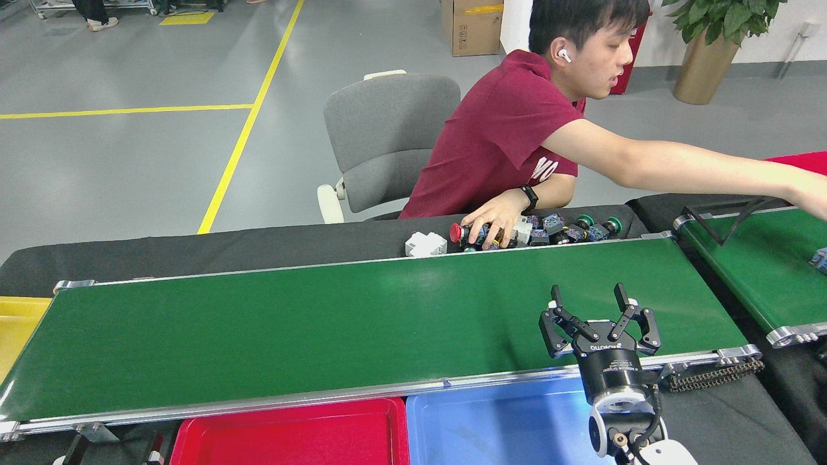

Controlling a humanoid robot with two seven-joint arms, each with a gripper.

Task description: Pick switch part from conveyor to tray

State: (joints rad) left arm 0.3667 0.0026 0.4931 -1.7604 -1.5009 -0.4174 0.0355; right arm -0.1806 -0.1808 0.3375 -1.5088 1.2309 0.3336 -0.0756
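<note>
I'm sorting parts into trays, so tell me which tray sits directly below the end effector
The blue tray. The right end effector rises over its right end; the red tray lies left, the yellow tray far left.

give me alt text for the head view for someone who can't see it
The right gripper hovers open over the bare green conveyor, holding nothing. Behind the belt a seated person's hand rests on a pile of switch parts; red and blue trays sit in front.

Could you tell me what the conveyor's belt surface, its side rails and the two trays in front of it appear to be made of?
The conveyor belt looks like matte green rubber or PVC, with a soft sheen. Its side rail looks like brushed aluminium, silver and reflective. The red tray and blue tray look like glossy moulded plastic.
</note>
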